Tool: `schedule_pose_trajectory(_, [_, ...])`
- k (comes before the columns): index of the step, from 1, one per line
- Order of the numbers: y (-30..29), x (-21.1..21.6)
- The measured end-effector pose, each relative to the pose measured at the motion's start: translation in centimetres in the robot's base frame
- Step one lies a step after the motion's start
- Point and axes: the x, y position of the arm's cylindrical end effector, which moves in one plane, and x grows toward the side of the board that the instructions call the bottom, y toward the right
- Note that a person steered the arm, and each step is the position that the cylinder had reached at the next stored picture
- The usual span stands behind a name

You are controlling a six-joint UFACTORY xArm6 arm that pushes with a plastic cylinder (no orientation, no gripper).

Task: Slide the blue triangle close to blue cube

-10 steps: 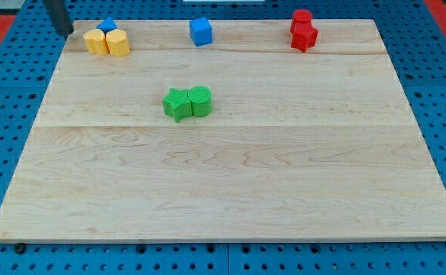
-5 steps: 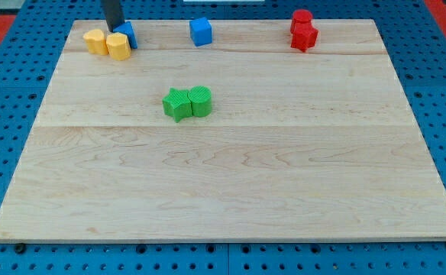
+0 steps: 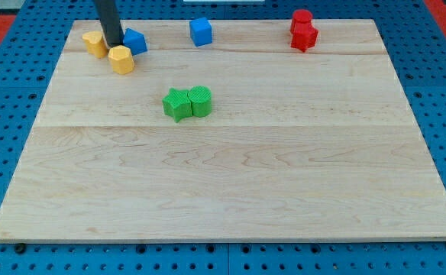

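The blue triangle (image 3: 136,40) lies near the board's top left. My tip (image 3: 113,43) stands right against its left side, between it and the yellow blocks. The blue cube (image 3: 201,31) sits to the right of the triangle along the top edge, about a block and a half's gap away. The rod rises from the tip to the view's top.
A yellow heart-like block (image 3: 95,43) lies left of my tip and a yellow hexagonal block (image 3: 121,59) just below it. Two green blocks (image 3: 187,102) touch near the middle. Two red blocks (image 3: 302,31) sit at the top right. The wooden board (image 3: 231,176) lies on a blue pegboard.
My tip moved right and down from the top left corner, pushing the blue triangle right toward the blue cube. The two yellow blocks were pushed apart, one sliding down.
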Motion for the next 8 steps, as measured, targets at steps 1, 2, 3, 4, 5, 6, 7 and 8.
schedule_pose_trajectory(1, [3.1, -0.1])
schedule_pose_trajectory(2, [3.6, -0.1])
schedule_pose_trajectory(3, [2.3, 0.2])
schedule_pose_trajectory(4, [2.6, 1.1])
schedule_pose_trajectory(5, [4.3, 3.3])
schedule_pose_trajectory(6, [7.4, 1.5])
schedule_pose_trajectory(7, [9.8, 0.2])
schedule_pose_trajectory(8, [9.6, 2.4])
